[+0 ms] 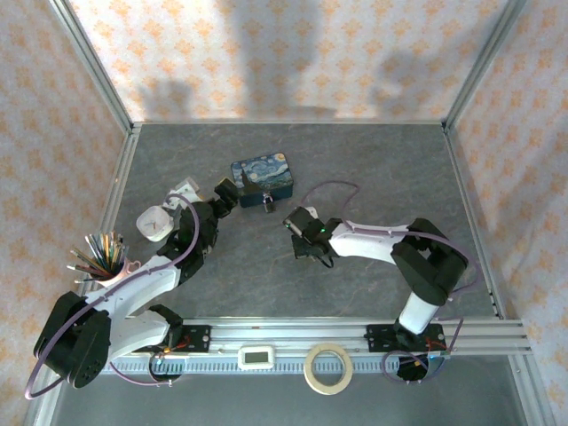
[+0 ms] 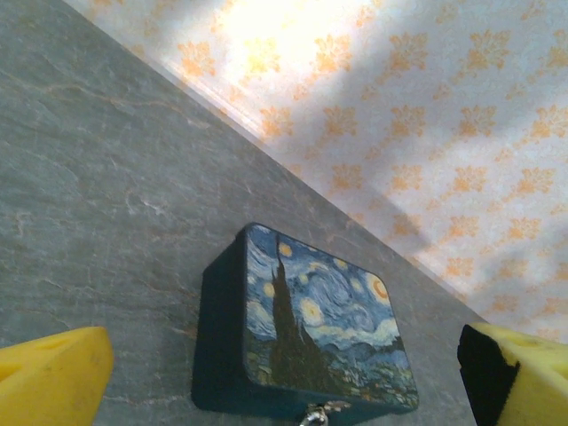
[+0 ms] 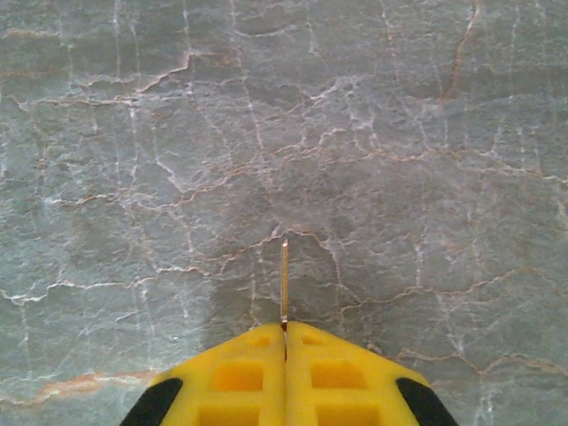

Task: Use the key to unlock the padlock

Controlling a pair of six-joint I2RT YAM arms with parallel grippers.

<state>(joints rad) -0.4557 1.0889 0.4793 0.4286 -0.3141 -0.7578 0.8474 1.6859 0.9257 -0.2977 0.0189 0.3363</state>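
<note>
The blue starry-night tin (image 1: 262, 175) sits at mid table. The tiny dark padlock (image 1: 267, 203) hangs at its near side. In the left wrist view the tin (image 2: 311, 324) lies between my yellow fingers (image 2: 53, 377), and a bit of silvery shackle (image 2: 317, 414) shows at its lower edge. My left gripper (image 1: 225, 192) is open just left of the tin, holding nothing. My right gripper (image 1: 290, 221) is to the right of the padlock and nearer, apart from it, shut on the key. The thin key blade (image 3: 285, 280) sticks straight out of the closed right gripper (image 3: 285, 330), seen edge-on over the table.
A cup of pencils (image 1: 105, 256) and white items (image 1: 160, 220) stand at the left. On the near rail (image 1: 293, 335) lie a tape roll (image 1: 327, 367) and a small white device (image 1: 258, 357). Patterned walls (image 1: 293, 53) enclose the table.
</note>
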